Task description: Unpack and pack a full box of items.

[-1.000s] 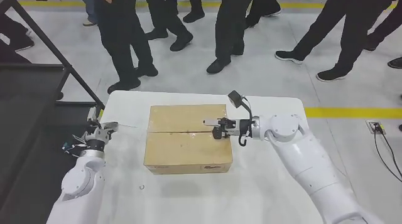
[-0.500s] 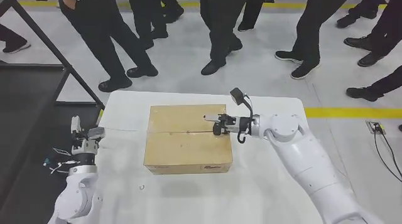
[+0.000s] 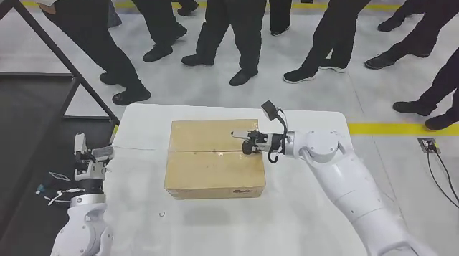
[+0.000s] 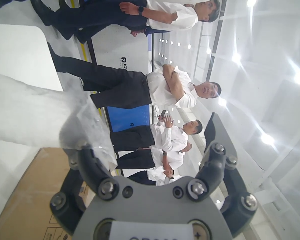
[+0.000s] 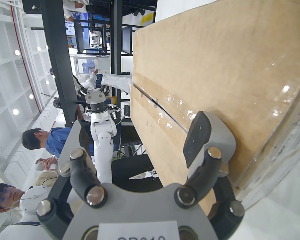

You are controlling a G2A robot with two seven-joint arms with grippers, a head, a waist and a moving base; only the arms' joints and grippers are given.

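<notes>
Top view: the closed cardboard box (image 3: 215,157) sits mid-tabletop (image 3: 301,213). The right hand (image 3: 244,142) is low over its lid beside the centre seam, and the left hand (image 3: 82,157) is well apart, out past the tabletop's edge. Left wrist view: that hand's fingers stand wide apart, gripping nothing, yet a crumpled strip of clear film (image 4: 40,116) clings to one finger. Right wrist view: the right hand is open too, one ribbed pad (image 5: 198,136) close to the lid just beside the seam (image 5: 160,111), where a dark gap shows between the flaps. Opening the lid looks like the step in hand, barely begun. To do it well, shed the film first, slide that fingertip into the gap, lever one flap up slowly, and brace the box, which could skid.
</notes>
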